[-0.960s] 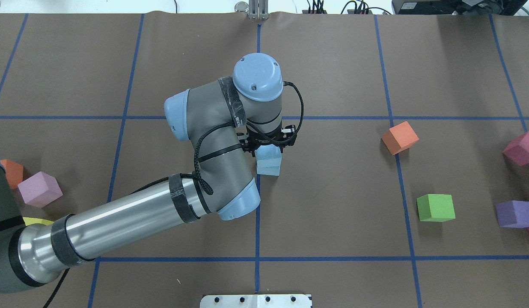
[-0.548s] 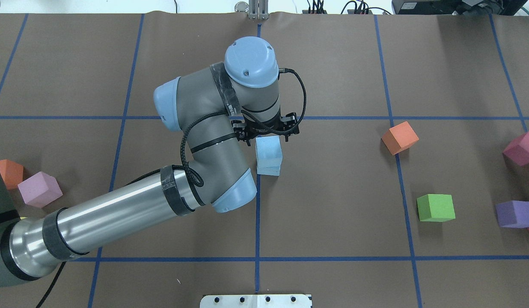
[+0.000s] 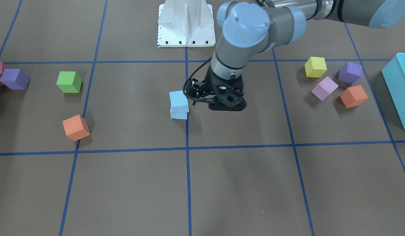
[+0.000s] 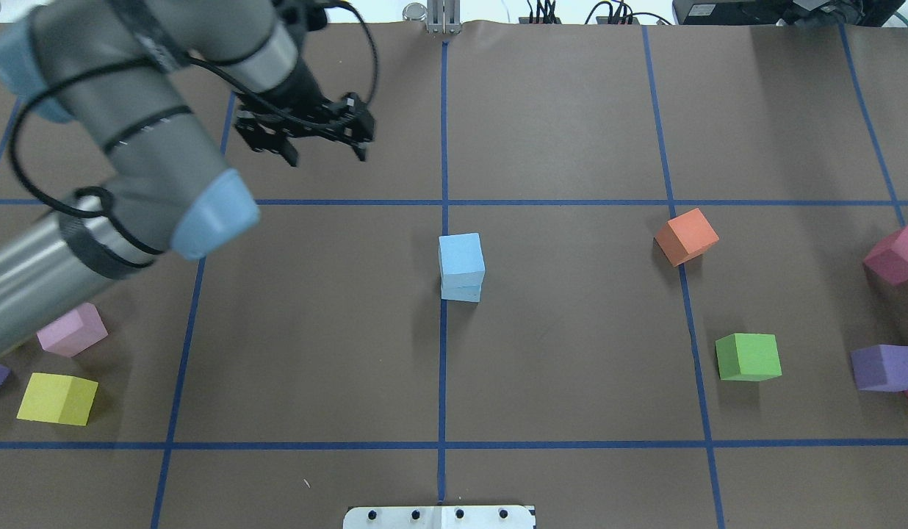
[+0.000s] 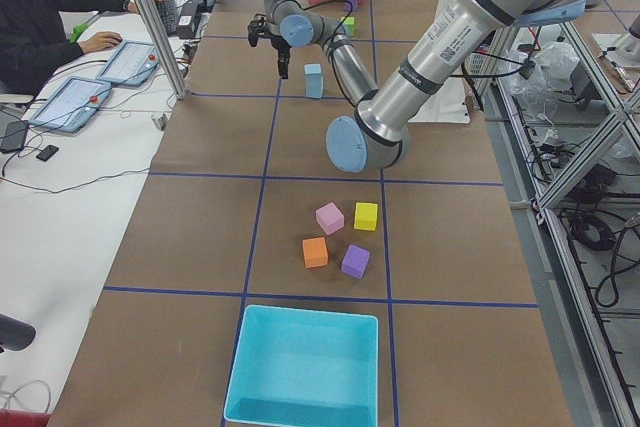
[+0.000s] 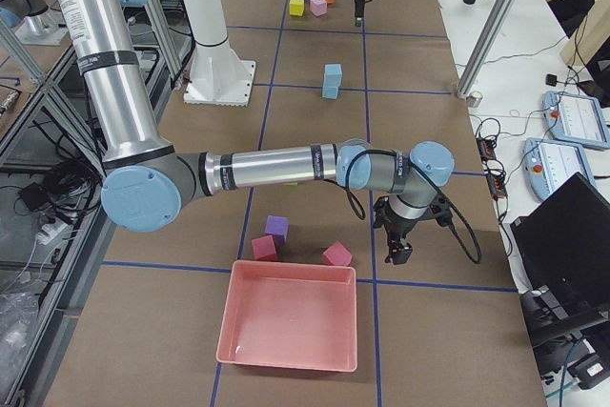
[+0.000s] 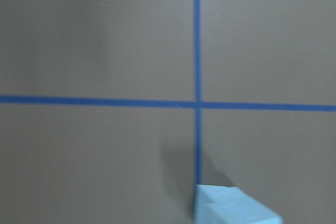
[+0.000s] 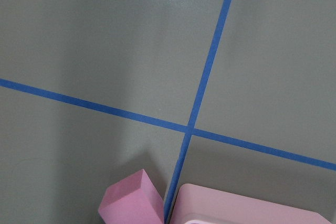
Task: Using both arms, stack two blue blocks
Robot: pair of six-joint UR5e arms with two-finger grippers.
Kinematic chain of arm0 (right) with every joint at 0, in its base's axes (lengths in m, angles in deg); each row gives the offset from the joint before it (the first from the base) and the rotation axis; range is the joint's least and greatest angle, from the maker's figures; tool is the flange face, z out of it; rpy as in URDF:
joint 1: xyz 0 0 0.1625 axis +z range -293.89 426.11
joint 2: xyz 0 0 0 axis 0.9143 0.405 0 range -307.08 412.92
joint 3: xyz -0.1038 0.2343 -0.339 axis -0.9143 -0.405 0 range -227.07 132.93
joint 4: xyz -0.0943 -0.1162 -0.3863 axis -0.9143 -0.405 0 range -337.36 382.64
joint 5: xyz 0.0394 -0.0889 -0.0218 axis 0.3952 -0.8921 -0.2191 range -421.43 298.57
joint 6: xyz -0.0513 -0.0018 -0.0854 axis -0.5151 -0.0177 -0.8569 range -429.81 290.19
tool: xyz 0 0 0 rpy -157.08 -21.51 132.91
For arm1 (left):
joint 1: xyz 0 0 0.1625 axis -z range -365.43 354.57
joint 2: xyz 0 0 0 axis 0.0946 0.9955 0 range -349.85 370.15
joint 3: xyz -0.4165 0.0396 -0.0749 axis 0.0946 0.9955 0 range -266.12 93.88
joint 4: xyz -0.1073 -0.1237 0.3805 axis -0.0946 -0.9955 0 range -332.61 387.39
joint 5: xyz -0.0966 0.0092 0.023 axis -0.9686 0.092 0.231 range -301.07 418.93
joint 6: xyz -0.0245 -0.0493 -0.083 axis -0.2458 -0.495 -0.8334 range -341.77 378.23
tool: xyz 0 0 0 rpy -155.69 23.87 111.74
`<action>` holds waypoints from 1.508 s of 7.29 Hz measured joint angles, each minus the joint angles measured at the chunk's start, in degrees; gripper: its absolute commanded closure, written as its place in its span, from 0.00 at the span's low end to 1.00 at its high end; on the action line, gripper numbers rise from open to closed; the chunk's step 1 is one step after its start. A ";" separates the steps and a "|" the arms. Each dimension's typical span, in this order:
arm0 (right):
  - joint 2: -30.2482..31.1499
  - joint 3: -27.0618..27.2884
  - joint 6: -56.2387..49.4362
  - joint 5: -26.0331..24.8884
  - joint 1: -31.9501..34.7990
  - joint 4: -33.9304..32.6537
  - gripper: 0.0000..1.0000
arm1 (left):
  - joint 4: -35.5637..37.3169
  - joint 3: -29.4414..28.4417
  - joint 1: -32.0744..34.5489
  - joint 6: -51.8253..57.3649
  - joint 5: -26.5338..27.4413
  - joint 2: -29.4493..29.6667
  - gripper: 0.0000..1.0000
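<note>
The two blue blocks stand stacked near the table's middle, the upper blue block (image 4: 461, 253) squarely on the lower blue block (image 4: 461, 293). The stack also shows in the front view (image 3: 179, 104). My left gripper (image 4: 327, 156) is open and empty, raised and well off to the far left of the stack. The left wrist view shows only a corner of a blue block (image 7: 236, 207). My right gripper (image 6: 400, 253) hangs over the table by a pink bin, far from the stack. It is open.
Loose cubes lie around: orange (image 4: 686, 235), green (image 4: 748, 357), purple (image 4: 886, 367) and magenta (image 4: 895, 254) on the right, pink (image 4: 72, 329) and yellow (image 4: 57, 398) on the left. A turquoise bin (image 3: 399, 88) and the pink bin (image 6: 291, 326) stand at the table's ends.
My left gripper has come off the upper blue block, risen and swung far to the left and away. The stack has stayed in place.
</note>
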 measured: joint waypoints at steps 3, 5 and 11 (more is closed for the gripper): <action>0.02 0.33 0.31 0.11 0.02 -0.07 0.00 | 7.58 7.33 17.27 29.32 -4.70 -14.77 0.02; 0.50 1.63 0.50 0.30 0.19 -0.24 0.00 | 3.92 8.07 26.94 43.43 -8.16 -27.41 0.02; 1.82 5.30 6.62 0.89 0.77 -0.23 0.00 | -12.04 4.29 34.72 47.72 -9.00 -44.97 0.02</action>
